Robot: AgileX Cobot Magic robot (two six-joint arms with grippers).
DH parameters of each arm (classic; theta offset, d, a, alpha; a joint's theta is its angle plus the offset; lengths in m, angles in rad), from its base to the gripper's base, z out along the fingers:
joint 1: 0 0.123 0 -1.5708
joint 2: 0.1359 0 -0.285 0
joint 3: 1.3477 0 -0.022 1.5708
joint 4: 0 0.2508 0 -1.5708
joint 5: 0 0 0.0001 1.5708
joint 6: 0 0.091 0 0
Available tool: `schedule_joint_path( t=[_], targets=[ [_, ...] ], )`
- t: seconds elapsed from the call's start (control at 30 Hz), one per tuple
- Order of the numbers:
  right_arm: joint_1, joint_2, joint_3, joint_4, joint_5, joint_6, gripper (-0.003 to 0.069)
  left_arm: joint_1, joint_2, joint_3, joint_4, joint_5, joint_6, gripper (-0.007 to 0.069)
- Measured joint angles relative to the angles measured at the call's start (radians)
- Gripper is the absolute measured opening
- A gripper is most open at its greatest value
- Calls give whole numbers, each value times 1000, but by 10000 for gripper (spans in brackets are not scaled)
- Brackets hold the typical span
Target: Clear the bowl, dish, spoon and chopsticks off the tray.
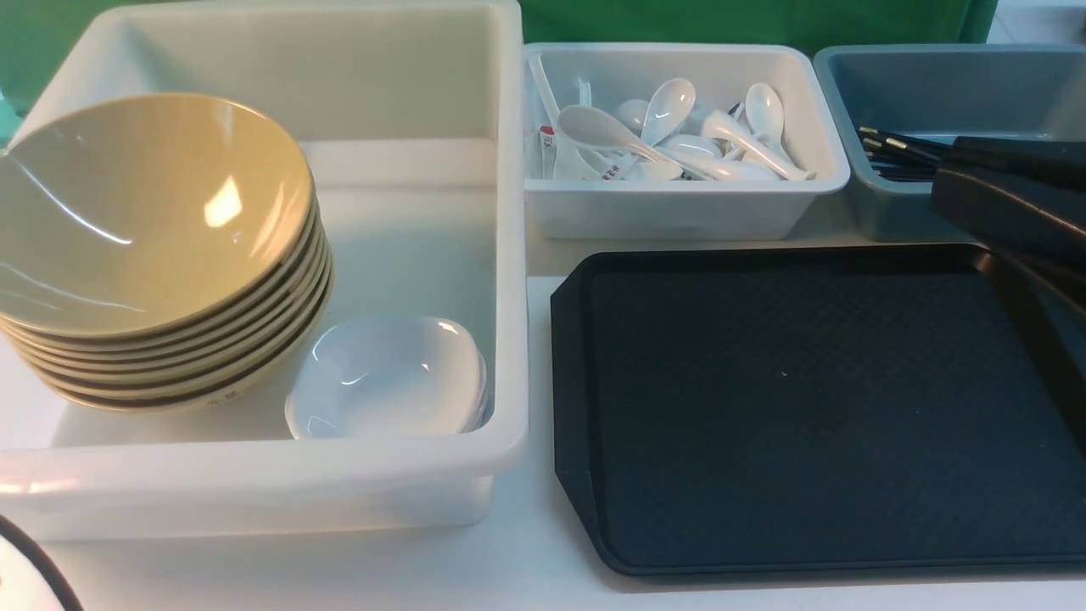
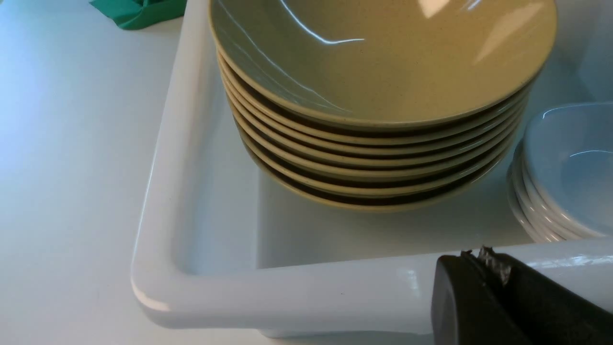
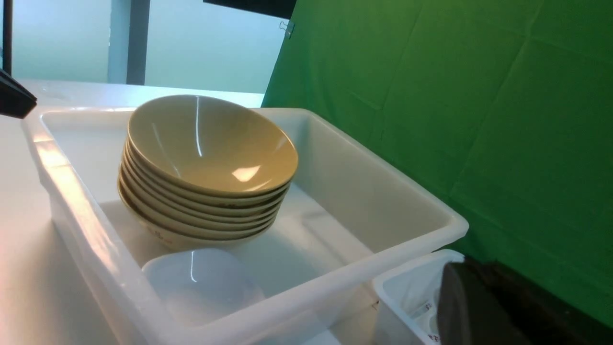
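Observation:
The black tray (image 1: 814, 407) lies bare, with nothing on it. A mustard bowl (image 1: 144, 212) tops a stack of several alike in the big white bin (image 1: 509, 255); the stack also fills the left wrist view (image 2: 383, 57). Beside it sits a white dish (image 1: 386, 378) on a small stack. Several white spoons (image 1: 670, 136) lie in the small white bin. Black chopsticks (image 1: 899, 153) rest in the grey-blue bin. My right gripper (image 1: 943, 174) is nearly shut, hovering at the tray's far right corner. My left gripper (image 2: 471, 256) is shut and empty, at the big bin's near rim.
The small white bin (image 1: 687, 212) and the grey-blue bin (image 1: 857, 127) stand behind the tray. A green curtain (image 3: 479, 96) hangs at the back. White tabletop (image 1: 534, 568) shows in front of the big bin and tray.

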Motion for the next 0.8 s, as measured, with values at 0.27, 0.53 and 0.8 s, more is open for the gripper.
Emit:
schedule_joint_path(
  t=[0.27, 0.53, 0.8],
  targets=[
    [0, 0, 7, 0, -22, 0, 46, 0, 0, 0, 0, -1, -1, -13],
    [-101, -83, 314, 2, -406, 98, 46, 0, 0, 0, 0, -1, -1, -13],
    [-473, -380, 702, 10, -456, 374, 46, 0, 0, 0, 0, -1, -1, -13]
  ],
)
